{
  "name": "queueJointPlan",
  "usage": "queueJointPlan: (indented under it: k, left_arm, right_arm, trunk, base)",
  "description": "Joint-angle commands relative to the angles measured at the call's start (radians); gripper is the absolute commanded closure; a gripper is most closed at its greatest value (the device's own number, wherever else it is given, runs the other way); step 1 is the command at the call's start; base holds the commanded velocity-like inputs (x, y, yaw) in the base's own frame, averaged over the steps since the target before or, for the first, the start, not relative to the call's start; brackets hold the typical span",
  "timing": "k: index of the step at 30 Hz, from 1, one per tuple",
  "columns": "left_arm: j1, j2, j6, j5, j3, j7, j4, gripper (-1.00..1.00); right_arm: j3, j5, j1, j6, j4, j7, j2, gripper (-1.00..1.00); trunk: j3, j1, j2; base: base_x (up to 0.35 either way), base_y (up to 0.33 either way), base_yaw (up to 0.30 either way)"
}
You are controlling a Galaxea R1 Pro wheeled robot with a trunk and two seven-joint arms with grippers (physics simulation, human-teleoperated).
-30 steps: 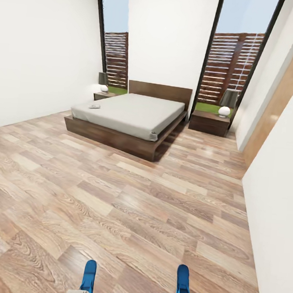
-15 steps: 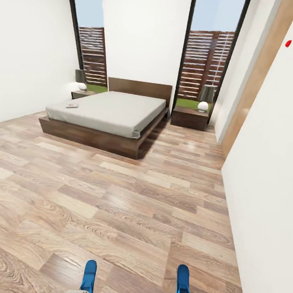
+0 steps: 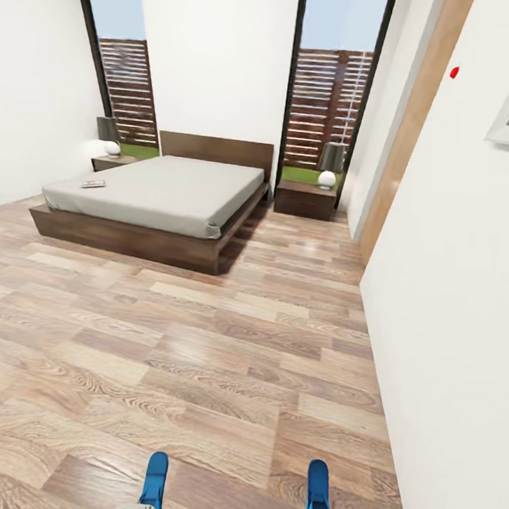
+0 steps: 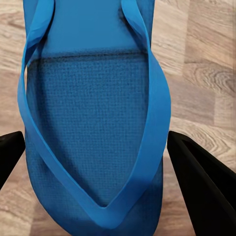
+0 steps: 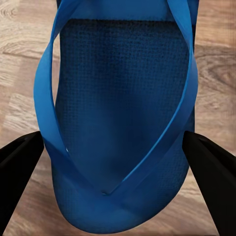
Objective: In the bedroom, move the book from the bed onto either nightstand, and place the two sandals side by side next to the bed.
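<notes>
The bed lies ahead to my left, the book on its left edge. A nightstand stands at each side of its head. One sandal sits in each of my tools.

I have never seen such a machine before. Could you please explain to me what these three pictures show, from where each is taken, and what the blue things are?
These are simulator renders from a wheeled robot with two arms. The wide picture comes from a camera on its head, looking forward and down into a bedroom. There you see the bed with a small book lying on its mattress, a nightstand with a lamp at each side, and the wooden floor.

The other two pictures come from cameras near each gripper, looking along its two dark fingers. The left gripper holds one blue sandal between its fingers, and the right gripper holds the other sandal. In the head view, both sandals appear at the bottom edge, above the floor.
</notes>
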Motion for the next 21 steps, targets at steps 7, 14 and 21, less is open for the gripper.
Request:
queueJointPlan:
  k: [7,14,21]
  left_arm:
    - [-0.001,0.001,-0.002,0.009,-0.003,-0.002,0.001,1.00]
    - [-0.001,0.000,-0.002,0.009,-0.004,-0.002,0.001,1.00]
    - [0.000,0.001,-0.002,0.009,-0.003,-0.002,0.001,1.00]
  right_arm:
    - [0.008,-0.011,-0.002,-0.005,0.004,0.007,0.001,1.00]
    - [0.008,-0.011,-0.002,-0.005,0.004,0.008,0.001,1.00]
    - [0.008,-0.011,-0.002,-0.005,0.004,0.008,0.001,1.00]
  trunk:
    - [0.000,0.000,0.000]
    - [0.009,0.000,0.000]
    - [0.020,0.000,0.000]
  base:
    - [0.000,0.000,-0.010]
    - [0.000,0.000,0.000]
    - [0.000,0.000,0.000]
